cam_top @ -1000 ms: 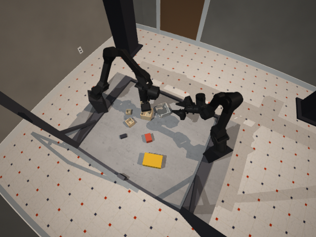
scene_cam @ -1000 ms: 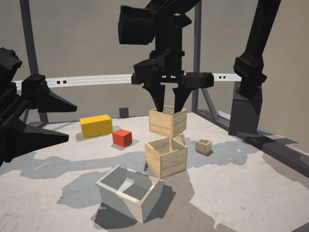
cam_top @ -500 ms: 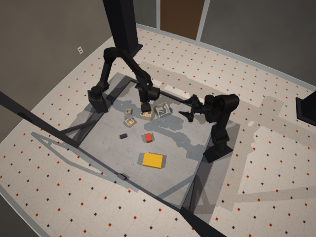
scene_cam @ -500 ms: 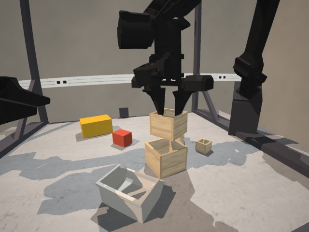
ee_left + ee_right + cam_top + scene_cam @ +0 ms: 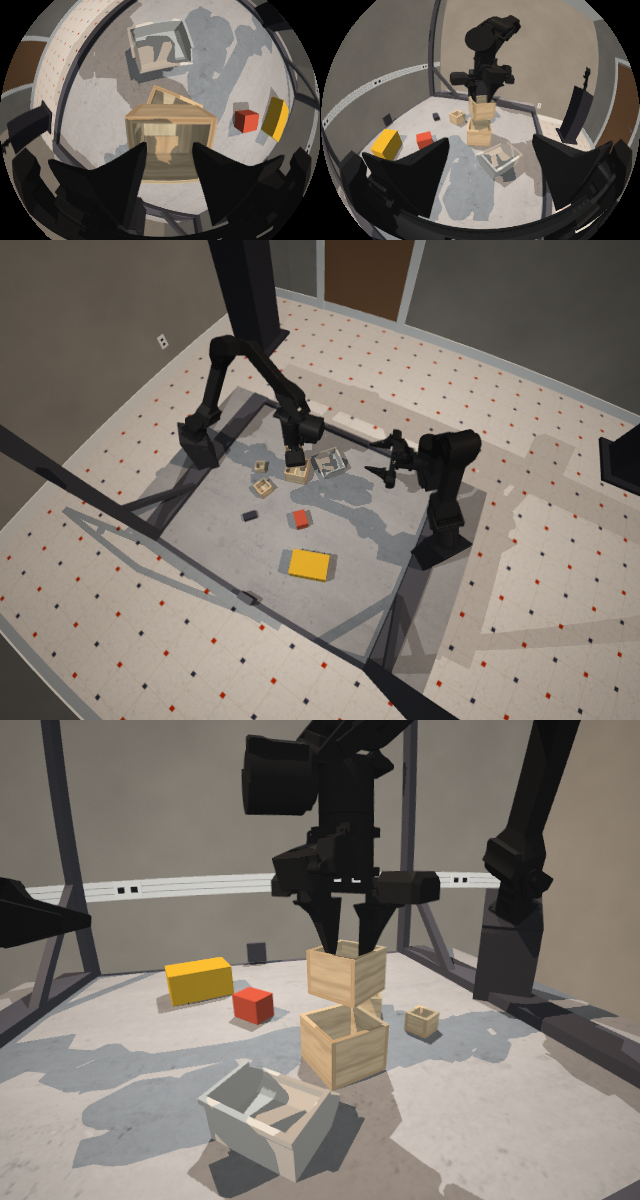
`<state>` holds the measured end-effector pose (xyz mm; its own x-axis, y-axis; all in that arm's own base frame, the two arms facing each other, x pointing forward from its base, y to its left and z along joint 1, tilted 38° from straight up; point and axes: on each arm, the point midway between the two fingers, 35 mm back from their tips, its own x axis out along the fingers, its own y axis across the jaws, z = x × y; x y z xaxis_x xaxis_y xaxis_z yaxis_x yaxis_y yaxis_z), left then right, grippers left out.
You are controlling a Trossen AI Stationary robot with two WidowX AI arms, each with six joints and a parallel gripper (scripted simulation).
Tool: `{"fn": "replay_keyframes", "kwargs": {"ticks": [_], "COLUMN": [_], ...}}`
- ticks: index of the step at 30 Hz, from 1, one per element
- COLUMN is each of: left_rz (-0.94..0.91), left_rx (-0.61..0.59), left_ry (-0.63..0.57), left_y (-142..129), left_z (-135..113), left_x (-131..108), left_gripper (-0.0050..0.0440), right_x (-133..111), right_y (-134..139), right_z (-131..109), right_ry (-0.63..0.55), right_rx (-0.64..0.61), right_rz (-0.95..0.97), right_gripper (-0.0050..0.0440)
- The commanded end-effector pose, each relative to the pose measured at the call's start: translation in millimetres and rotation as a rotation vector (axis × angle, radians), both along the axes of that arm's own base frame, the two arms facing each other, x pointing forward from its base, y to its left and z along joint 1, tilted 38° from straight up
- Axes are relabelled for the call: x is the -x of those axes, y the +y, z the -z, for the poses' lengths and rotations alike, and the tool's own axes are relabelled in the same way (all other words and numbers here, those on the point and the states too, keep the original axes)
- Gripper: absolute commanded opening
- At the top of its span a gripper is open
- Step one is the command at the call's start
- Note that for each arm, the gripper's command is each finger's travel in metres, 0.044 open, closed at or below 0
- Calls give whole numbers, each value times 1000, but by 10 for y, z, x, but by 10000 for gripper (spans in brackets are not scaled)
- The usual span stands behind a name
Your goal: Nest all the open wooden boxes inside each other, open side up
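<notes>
My left gripper (image 5: 348, 942) is shut on a mid-sized wooden box (image 5: 346, 973) and holds it in the air, open side up and slightly tilted. Right under it a larger wooden box (image 5: 343, 1042) stands upright on the table. The left wrist view shows the held box (image 5: 170, 136) between my fingers. The biggest box (image 5: 268, 1117), pale grey-white, lies open side up nearby. A small wooden box (image 5: 421, 1021) and another wooden box (image 5: 263, 486) stand on the table beyond. My right gripper (image 5: 385, 457) is open, empty and raised away from the boxes.
A red cube (image 5: 252, 1005), a yellow block (image 5: 199, 979) and a small dark block (image 5: 255, 952) lie on the table's other half. Dark frame posts and rails border the table.
</notes>
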<state>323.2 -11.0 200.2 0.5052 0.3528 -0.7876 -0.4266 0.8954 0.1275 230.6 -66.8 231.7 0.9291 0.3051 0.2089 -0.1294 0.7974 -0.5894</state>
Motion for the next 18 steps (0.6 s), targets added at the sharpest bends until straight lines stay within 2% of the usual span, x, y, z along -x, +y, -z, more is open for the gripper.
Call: {"fn": "replay_keyframes", "kwargs": {"ticks": [1, 14, 18], "left_rz": [47, 402, 456], "left_rx": [-26, -258, -293], "left_ry": [-5, 157, 179], "left_y": [-10, -17, -16], "left_z": [-88, -76, -82], "left_x": [-19, -19, -18], "left_gripper": [279, 279, 279], "right_x": [6, 6, 6], "right_y": [-1, -1, -1], "right_z": [4, 4, 4], "right_ry": [1, 1, 1], "right_rx": [-2, -2, -2], "right_rz": [-1, -1, -1], "right_gripper": [400, 400, 400]}}
